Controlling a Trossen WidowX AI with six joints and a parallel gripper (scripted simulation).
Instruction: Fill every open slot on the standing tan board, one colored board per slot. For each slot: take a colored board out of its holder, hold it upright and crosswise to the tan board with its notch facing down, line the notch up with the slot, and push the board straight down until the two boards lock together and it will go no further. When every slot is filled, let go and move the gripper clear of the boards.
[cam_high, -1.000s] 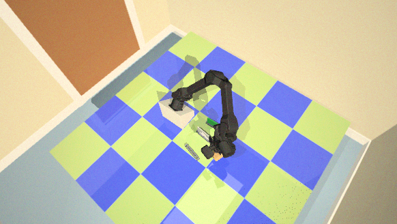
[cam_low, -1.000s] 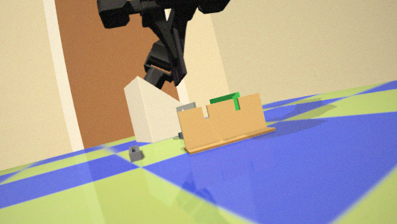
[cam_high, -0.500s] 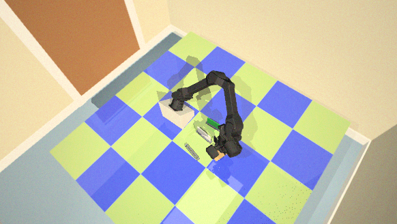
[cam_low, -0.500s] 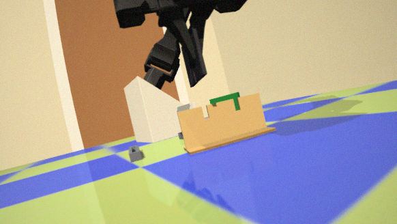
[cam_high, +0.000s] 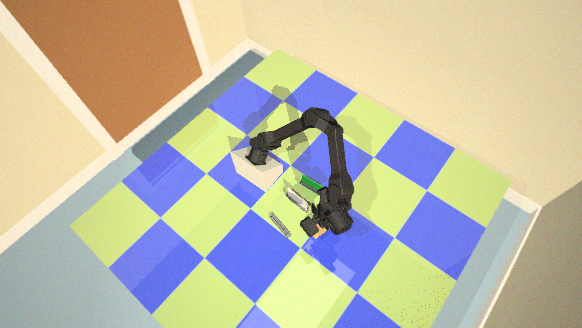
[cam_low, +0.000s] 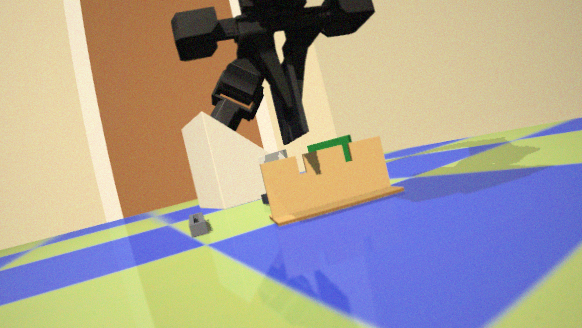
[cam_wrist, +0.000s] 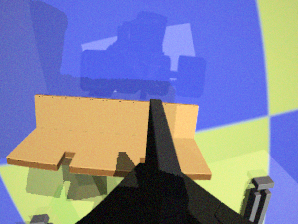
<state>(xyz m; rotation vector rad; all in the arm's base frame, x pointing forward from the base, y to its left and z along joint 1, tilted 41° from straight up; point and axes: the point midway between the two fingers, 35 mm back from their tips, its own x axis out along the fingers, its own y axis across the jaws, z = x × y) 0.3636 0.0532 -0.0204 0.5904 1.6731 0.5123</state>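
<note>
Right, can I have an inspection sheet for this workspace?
Surface: blue and yellow-green checkered; dark specks on one near square.
Tan board: standing, two slots visible, no colored board seen locked in.
Green board: standing behind the tan board.
Pale gray board: also behind it.
Gray holder: no board in it.
Clutter: nothing seen.
Pincer: closed on something unidentifiable, above the tan board.
Cables: nothing seen.
Surroundings: cream walls, brown panel; white block under the arm.
</note>
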